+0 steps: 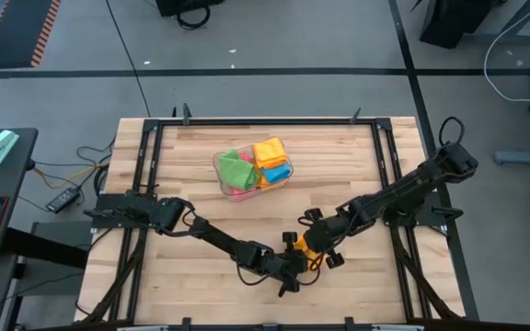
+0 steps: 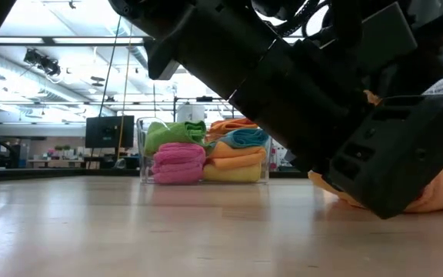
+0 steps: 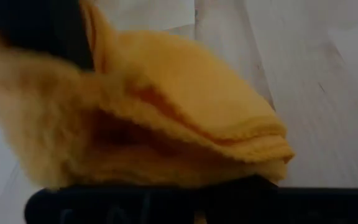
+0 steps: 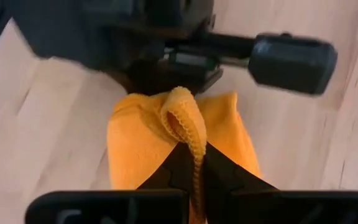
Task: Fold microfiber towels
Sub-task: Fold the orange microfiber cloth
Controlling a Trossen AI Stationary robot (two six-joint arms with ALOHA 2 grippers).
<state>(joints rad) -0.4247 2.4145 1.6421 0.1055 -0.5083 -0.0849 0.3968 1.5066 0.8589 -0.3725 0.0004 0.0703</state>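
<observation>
On the front of the table, the left gripper (image 1: 288, 272) pinches one side of the orange towel (image 1: 309, 256), and the right gripper (image 1: 318, 241) pinches its doubled edge, so both can fold it. Behind them, a clear bin (image 1: 221, 173) keeps the other towels (image 1: 254, 165) tidy.

I see an orange towel (image 4: 166, 149) pinched between black grippers, plain, no pattern. At 12 o'clock, a clear bin (image 1: 221, 171) holds green (image 1: 236, 168), orange (image 1: 269, 151), blue (image 1: 277, 171), pink (image 2: 178, 162), yellow (image 2: 233, 173) towels. Table (image 1: 191, 285) is light wood planks, black frame.
</observation>
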